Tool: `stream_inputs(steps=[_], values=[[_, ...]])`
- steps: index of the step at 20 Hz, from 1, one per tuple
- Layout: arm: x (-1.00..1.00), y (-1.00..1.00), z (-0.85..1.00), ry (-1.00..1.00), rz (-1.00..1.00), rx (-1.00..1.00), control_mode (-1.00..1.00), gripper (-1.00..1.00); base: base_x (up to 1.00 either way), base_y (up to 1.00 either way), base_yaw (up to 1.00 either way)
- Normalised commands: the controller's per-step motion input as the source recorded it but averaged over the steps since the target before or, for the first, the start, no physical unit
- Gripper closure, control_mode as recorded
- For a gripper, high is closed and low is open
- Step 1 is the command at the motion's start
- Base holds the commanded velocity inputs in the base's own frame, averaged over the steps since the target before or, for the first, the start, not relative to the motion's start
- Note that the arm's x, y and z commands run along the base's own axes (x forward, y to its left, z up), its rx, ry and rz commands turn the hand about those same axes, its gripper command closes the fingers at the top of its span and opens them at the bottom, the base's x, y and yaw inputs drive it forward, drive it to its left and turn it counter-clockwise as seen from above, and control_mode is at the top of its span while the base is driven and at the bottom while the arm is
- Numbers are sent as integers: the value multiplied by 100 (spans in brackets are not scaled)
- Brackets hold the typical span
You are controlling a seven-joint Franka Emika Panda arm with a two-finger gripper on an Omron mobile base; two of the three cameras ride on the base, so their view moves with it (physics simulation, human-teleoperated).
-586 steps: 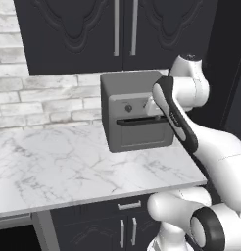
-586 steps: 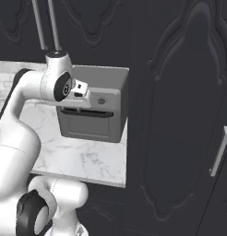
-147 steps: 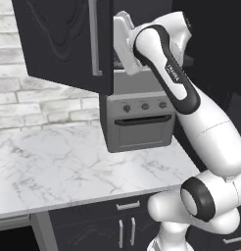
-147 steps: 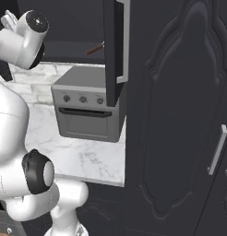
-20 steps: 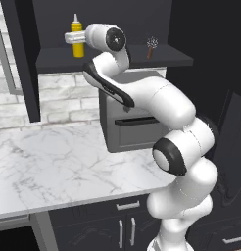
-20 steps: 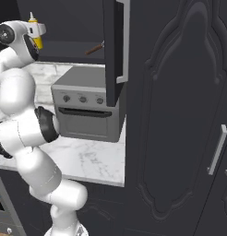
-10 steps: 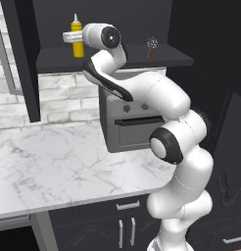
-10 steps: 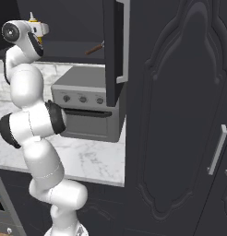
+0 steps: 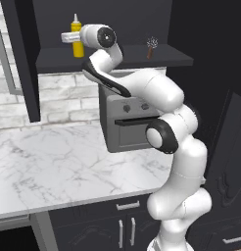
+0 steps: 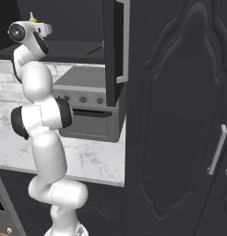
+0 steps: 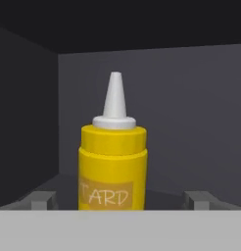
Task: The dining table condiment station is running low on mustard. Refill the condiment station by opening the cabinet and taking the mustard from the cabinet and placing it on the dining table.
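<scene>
- Cabinet (image 9: 24, 59): both doors stand swung open, one at the left of the left base view, the other (image 10: 116, 46) edge-on in the right base view. The opening step looks done.
- Mustard (image 11: 113, 162): stands upright on the cabinet shelf (image 9: 117, 56), toward its left end, nozzle up. It sits on the shelf board, not lifted. In the left base view the bottle (image 9: 77, 37) rises just behind the hand.
- Claw (image 9: 68, 37): wide open, holding nothing. In the hand view the two finger tips (image 11: 40, 200) sit low at either side of the bottle, with the bottle centred between them and clear space on both sides. Not yet closed on it; whether the pads have come level with the bottle's body I cannot tell.
- Also on the shelf: a small dark brush-like thing (image 9: 151, 47) toward the right end, well apart from the mustard. Not in the way.
- Below: the grey toaster oven (image 9: 130, 120) on the marble counter (image 9: 54, 166), under the shelf's right part.
- Judged progress: roughly the first third is done; the cabinet is open and the reach is lined up.
- Left to do: close on the bottle, lift it off the shelf, draw it out past the open doors, carry it to the dining table and set it down upright.
- Watch point, as a guess: a tall, slim bottle may tip if nudged before the grip closes.
</scene>
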Motion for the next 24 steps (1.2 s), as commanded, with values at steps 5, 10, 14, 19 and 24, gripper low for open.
stream_inputs(steps=[5,10,14,19,24], values=[[8,2,-1,0,0,0,-100,-100,0,0,0],[10,1,-1,5,0,0,-100,-100,0,0,0],[19,0,-2,7,0,0,-100,-100,0,0,0],[15,2,-2,6,0,0,-100,100,0,0,0],[3,2,-1,4,0,0,-100,100,0,0,0]])
